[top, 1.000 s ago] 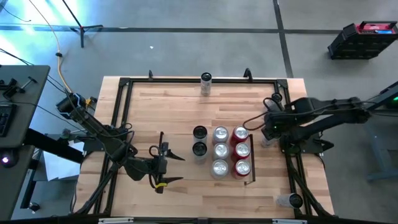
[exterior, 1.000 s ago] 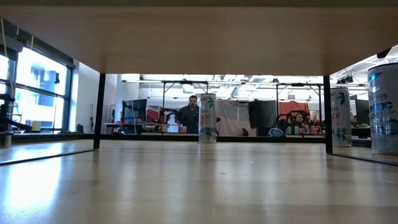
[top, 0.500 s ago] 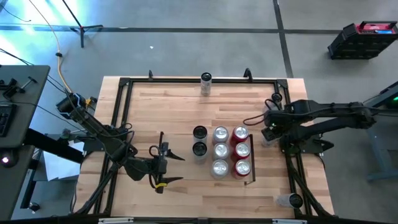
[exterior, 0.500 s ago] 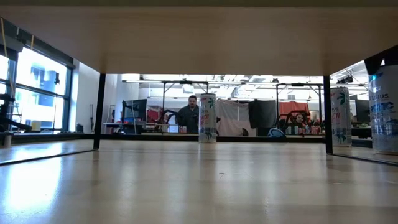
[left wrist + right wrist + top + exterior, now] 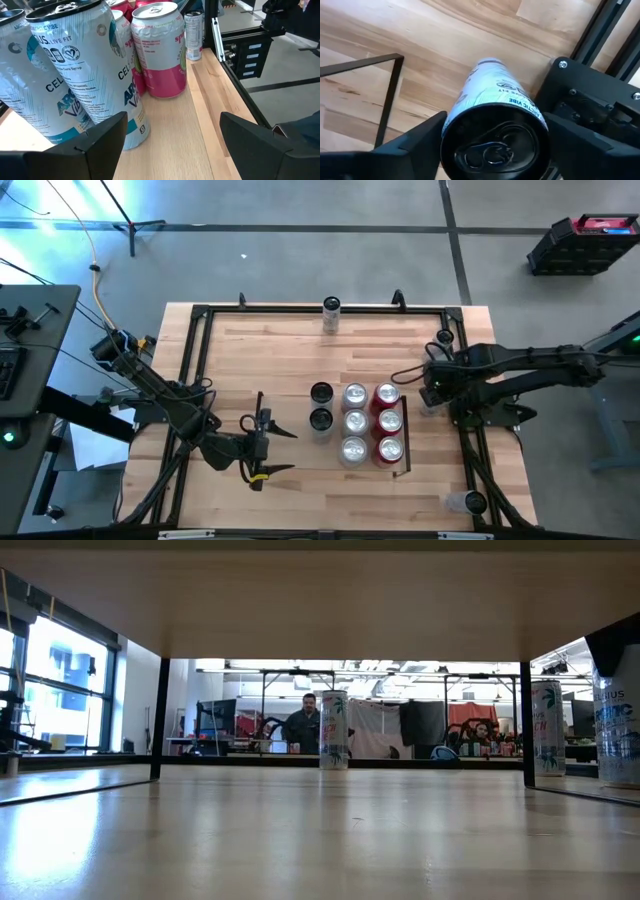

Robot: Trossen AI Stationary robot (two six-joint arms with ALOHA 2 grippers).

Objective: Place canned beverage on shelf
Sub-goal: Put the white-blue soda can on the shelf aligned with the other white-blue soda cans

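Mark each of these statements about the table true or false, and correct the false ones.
1. The left gripper is open and holds nothing. True.
2. The shelf holds eight cans. True.
3. The red-topped cans stand in the shelf column nearest the left arm. False: they are in the column nearest the right arm.
4. The lone can at the table's far edge lies on its side. False: it stands upright.
5. The right gripper is at a black-topped can outside the shelf, beside the right-hand table frame. True.
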